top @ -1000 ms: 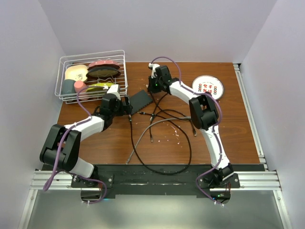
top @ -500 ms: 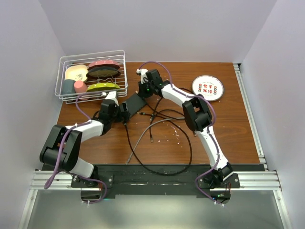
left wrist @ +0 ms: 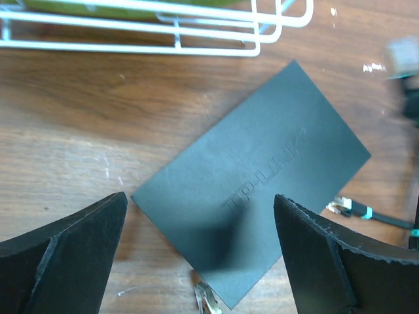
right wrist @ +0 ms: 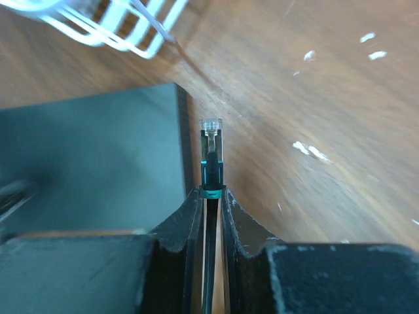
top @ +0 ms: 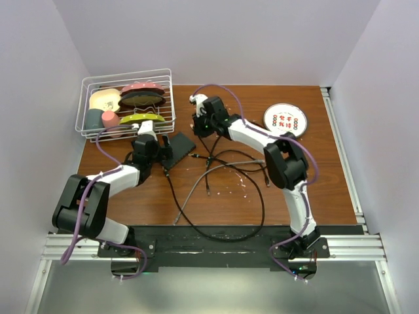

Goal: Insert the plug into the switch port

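Observation:
The flat matte-black switch box [top: 178, 145] lies on the wooden table in front of the basket. Its ports do not show in any view. My left gripper [top: 152, 150] is open and hovers over the box's left end. In the left wrist view the box [left wrist: 262, 183] lies between its wide-open fingers [left wrist: 72, 261]. My right gripper [top: 200, 124] is shut on the black cable just behind the plug [right wrist: 210, 140]. The plug has a clear tip and a teal ring. It points along the box's edge [right wrist: 184, 131], close beside it, with a small gap.
A white wire basket [top: 127, 103] of dishes stands at the back left, close behind the box. A round white disc with red marks [top: 285, 120] lies at the back right. Black and grey cables [top: 222, 170] loop over the middle. Loose plugs [left wrist: 344, 208] lie beside the box.
My right gripper has swung left and nearer with the plug, and up, to the box's edge. The box and my left gripper have shifted a little to the left.

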Motion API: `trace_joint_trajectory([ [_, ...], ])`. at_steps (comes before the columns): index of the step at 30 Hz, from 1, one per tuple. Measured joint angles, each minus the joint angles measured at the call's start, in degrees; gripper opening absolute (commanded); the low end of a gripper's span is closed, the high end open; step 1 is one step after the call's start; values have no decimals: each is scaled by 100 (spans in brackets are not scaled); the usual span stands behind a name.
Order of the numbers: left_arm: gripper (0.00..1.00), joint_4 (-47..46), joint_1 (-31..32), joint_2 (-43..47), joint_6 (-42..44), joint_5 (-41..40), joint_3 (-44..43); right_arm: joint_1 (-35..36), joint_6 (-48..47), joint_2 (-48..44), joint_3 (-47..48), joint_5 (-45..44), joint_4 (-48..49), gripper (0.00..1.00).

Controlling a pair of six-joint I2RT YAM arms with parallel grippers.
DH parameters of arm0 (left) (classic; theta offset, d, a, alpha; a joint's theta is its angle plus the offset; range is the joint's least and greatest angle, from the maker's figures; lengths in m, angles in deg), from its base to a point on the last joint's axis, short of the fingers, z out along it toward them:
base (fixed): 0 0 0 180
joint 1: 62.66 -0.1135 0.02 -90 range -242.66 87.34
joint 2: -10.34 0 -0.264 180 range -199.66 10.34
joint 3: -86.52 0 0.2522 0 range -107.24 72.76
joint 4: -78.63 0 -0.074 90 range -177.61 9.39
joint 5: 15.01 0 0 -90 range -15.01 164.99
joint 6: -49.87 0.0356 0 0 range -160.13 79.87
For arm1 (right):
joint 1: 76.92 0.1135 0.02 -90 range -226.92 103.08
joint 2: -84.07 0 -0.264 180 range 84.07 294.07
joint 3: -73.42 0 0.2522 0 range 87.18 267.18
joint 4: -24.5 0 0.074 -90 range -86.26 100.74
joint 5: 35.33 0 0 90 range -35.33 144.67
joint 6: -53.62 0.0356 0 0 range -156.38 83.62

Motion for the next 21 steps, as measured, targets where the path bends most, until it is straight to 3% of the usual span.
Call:
trace_joint_trajectory([
  [9,100,-793,-173,505,295,-101,415,39,-4,-1637,-857,264,229,0],
  [21,100,-1320,-706,-846,240,1078,262,1104,-184,-1071,-1587,326,-269,0],
])
